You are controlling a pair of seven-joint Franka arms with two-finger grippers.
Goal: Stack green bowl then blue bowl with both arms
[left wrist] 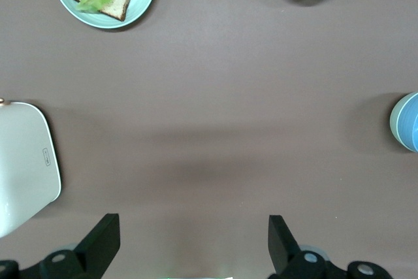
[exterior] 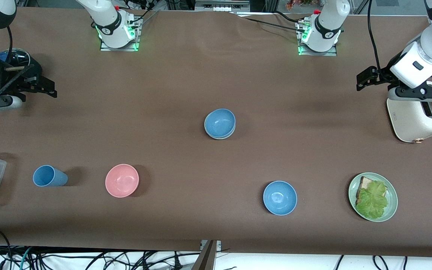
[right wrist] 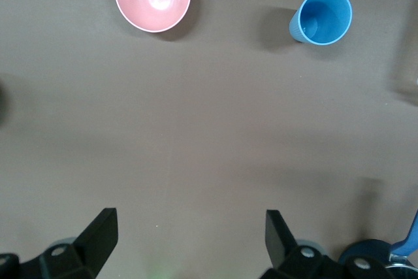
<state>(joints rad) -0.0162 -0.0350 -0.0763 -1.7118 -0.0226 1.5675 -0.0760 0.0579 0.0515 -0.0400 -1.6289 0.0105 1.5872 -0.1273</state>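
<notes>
A plain brown table (exterior: 216,75) holds two blue bowls (exterior: 280,197), one nested in a pale green bowl (exterior: 220,135), a pink bowl (exterior: 122,180), a blue cup (exterior: 49,176), a cream toaster (exterior: 418,120) and a pale green plate (exterior: 392,202) of green lettuce (exterior: 373,198).

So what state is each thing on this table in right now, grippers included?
blue bowl: nested in green bowl
second blue bowl: upright, empty
pink bowl: upright, empty
blue cup: upright
green plate: holds bread and lettuce
toaster: bread in slot
left gripper: open, empty
right gripper: open, empty
</notes>
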